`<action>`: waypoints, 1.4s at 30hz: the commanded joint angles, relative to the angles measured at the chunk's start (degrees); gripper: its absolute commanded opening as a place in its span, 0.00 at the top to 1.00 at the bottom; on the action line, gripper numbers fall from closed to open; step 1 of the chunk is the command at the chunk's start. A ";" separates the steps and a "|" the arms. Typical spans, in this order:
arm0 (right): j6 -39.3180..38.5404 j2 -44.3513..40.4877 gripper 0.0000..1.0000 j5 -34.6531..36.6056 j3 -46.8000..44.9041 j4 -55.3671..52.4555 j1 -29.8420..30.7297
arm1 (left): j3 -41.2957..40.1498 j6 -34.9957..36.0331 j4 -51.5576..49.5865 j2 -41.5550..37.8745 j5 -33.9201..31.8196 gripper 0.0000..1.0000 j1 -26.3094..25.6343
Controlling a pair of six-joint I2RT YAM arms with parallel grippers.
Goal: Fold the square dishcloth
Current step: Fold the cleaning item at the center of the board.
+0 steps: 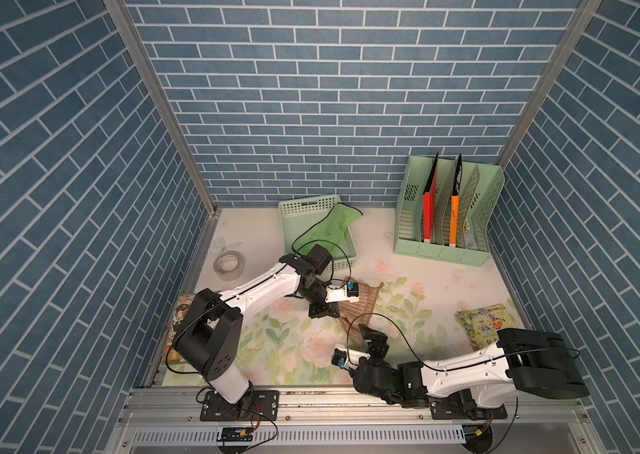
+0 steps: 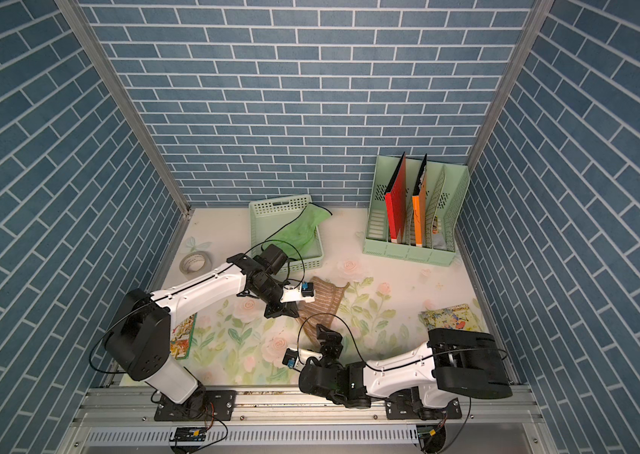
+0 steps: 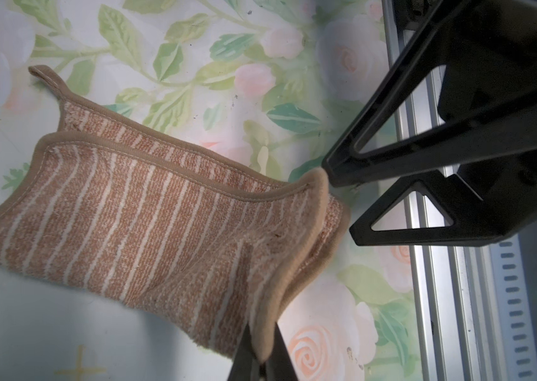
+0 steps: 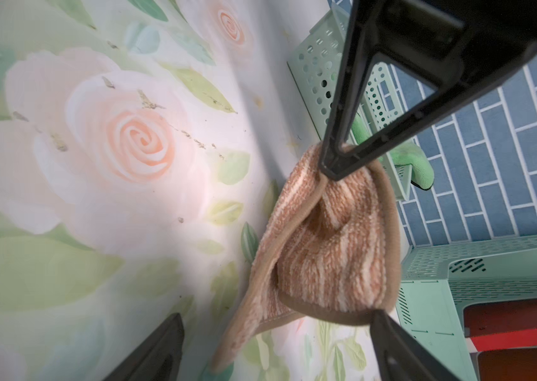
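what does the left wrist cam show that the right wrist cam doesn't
Only left wrist: the hanging loop at one corner, and the rail. Only right wrist: the basket, green cloth, file rack and brick wall. Both: the doubled-over striped dishcloth on the floral mat, the left gripper shut on one corner, and the right gripper open beside it.

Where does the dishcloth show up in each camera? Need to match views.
In a top view: dishcloth between left gripper and right gripper.
In a top view: same spot.
Left wrist: centre of picture, doubled over on the floral table.
Right wrist: centre, bunched, one corner pinched.
Shared landmark: left gripper, shut on a cloth corner, in all four.
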 commanded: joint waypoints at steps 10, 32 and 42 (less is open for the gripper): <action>-2.13 -2.46 0.56 -5.93 1.36 8.41 -6.52 | 0.71 0.81 -1.91 -1.45 0.61 0.95 0.37; 0.47 -0.53 0.35 -17.11 2.12 7.50 -14.29 | 2.88 0.29 -2.03 -0.41 0.16 0.94 0.41; 4.20 -4.00 1.00 -20.05 2.72 4.18 -16.61 | -0.05 -1.20 2.28 -4.26 -2.59 0.38 0.64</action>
